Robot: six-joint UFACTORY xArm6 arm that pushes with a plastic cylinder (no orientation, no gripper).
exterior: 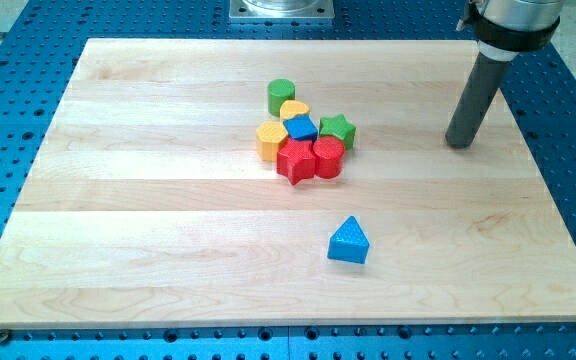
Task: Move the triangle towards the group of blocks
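Note:
A blue triangle block (349,241) lies alone on the wooden board (148,200), below and a little right of centre. A tight group of blocks sits above it: a green cylinder (281,95), a yellow heart (294,109), a blue cube (301,128), a green star (337,129), a yellow-orange hexagon (271,139), a red star (295,160) and a red cylinder (328,157). My tip (458,143) rests on the board at the view's right, well right of the group and far above-right of the triangle, touching no block.
The board lies on a blue perforated table (8,70). A metal mount (282,9) stands at the view's top centre. The rod's shaft (478,90) rises toward the top right corner.

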